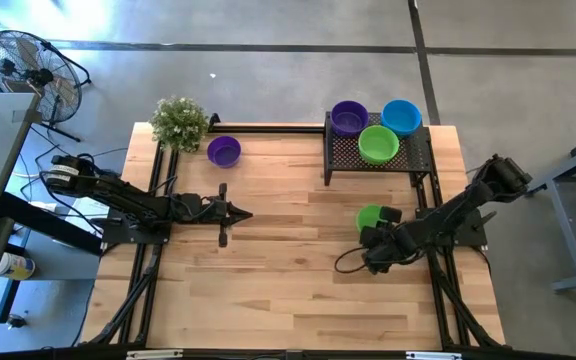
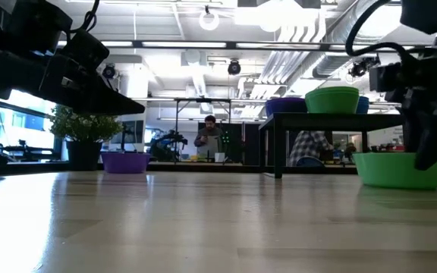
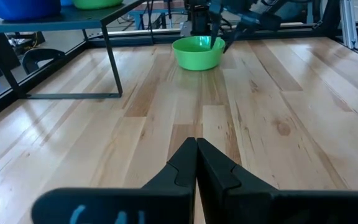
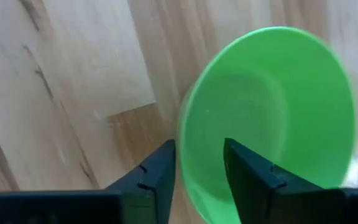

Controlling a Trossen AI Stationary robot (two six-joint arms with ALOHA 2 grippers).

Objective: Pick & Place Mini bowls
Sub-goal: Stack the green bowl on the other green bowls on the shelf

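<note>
Three mini bowls (image 1: 377,130) on the tray (image 1: 413,155) at the table's (image 1: 268,290) far right corner, one bowl (image 1: 224,151) beside the plant (image 1: 179,122) at the far left corner, another bowl (image 1: 369,217) near the right edge.

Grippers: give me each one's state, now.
Left gripper: closed, holding nothing, above the bare table.
Right gripper: open, fingers straddling the rim of the green bowl on the table.

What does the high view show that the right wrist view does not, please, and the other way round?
Only the high view shows the wire-mesh tray carrying a purple bowl, a blue bowl and a green bowl, plus a second purple bowl, the potted plant and the shut left claw. Only the right wrist view shows the open right claw straddling a rim. Both show the green bowl on the table.
</note>
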